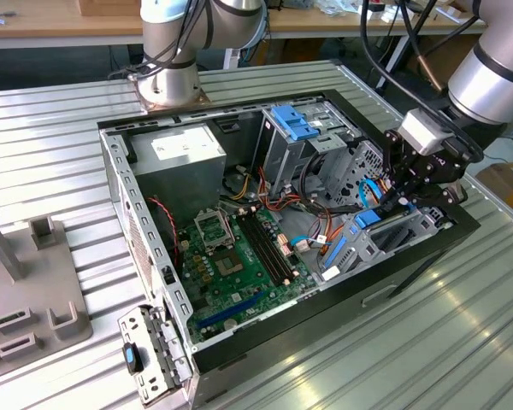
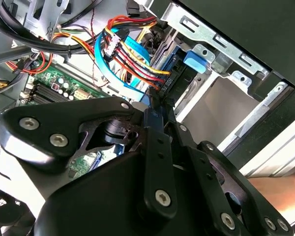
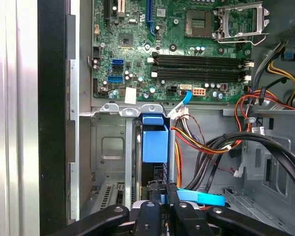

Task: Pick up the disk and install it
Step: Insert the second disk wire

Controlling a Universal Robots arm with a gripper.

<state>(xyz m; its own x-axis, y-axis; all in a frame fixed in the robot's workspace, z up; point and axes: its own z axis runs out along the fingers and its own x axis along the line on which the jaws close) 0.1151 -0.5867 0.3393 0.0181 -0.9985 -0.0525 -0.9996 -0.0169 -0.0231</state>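
Observation:
The disk stands on edge in the metal drive cage at the front corner of the open computer case. It is dark, with bright blue rails and a blue end tab. In the exterior view its blue rail shows at the case's right end. My gripper hangs right over it. In both wrist views the black fingers come together on the thin upper edge of the disk, and the gripper is shut on it.
Bundles of coloured cables and a flat blue cable run close beside the cage. The motherboard, power supply and a light-blue latch plate lie further inside. A grey fixture sits at the exterior view's left.

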